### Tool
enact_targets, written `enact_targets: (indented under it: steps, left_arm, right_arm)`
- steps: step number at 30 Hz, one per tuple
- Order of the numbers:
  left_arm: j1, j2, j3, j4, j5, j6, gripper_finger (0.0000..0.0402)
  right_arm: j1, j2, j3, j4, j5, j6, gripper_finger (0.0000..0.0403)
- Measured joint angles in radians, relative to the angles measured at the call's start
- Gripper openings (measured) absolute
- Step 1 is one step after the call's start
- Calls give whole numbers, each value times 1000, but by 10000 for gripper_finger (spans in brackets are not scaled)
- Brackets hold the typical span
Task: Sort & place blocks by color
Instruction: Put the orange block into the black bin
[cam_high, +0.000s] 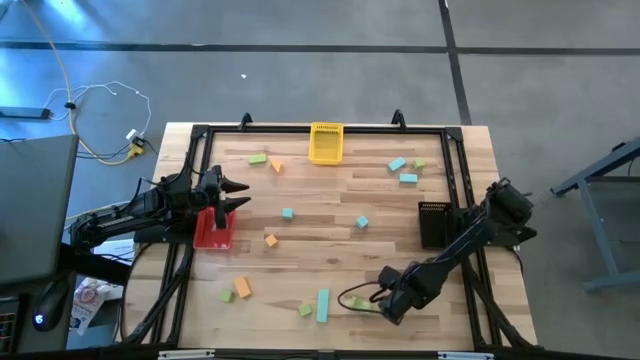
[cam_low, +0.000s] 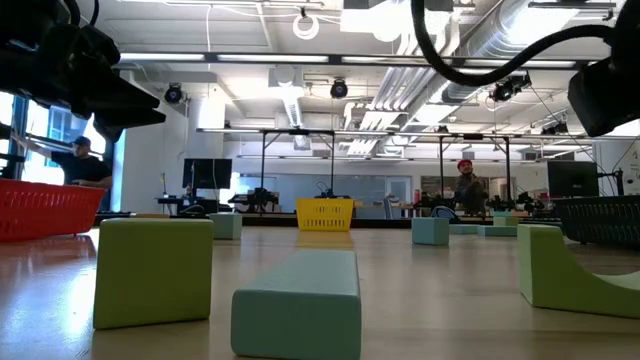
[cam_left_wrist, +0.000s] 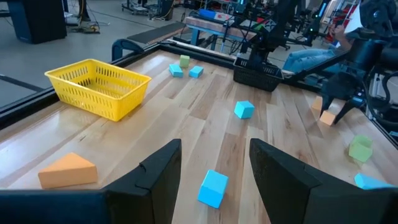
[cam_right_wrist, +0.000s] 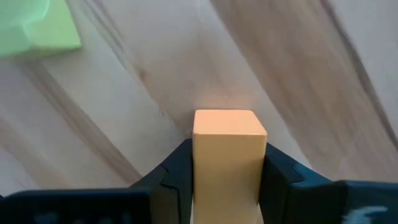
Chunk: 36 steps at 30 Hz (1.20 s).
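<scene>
- My right gripper (cam_right_wrist: 227, 180) is clamped on an orange block (cam_right_wrist: 229, 146) at the near edge of the table (cam_high: 330, 215); the block's long axis runs straight out between the fingers.
- Just beside it lies a light green block (cam_right_wrist: 37, 28), apart from the orange one.
- A teal bar (cam_high: 323, 305) lies to the left of the gripper, its long axis running near to far, with a green cube (cam_high: 305, 310) at its left side.
- Farther left sit another green cube (cam_high: 226, 295) and an oblong orange block (cam_high: 242, 288), close together.
- My left gripper (cam_left_wrist: 214, 165) hangs with fingers spread and nothing between them, over the red bin (cam_high: 213, 230).
- A black bin (cam_high: 432, 222) stands by the right arm.
- A yellow bin (cam_high: 326, 142) stands at the far edge.
</scene>
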Motion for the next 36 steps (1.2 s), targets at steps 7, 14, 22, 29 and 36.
enact_targets:
  steps: [7,14,22,29,36]
  left_arm:
    - [0,0,0,0,0,0,179]
    - [0,0,0,0,0,24,179]
    - [0,0,0,-1,6,53,179]
    - [0,0,0,-6,19,69,179]
    - [0,0,0,-8,18,90,179]
  right_arm:
    - [-37,-2,-1,-14,18,-1,103]
    - [-58,-67,-6,-85,354,-25,103]
    - [-130,-210,-5,-361,616,86,103]
    - [-218,-300,-4,-667,623,327,104]
    - [-300,-325,-4,-820,461,447,106]
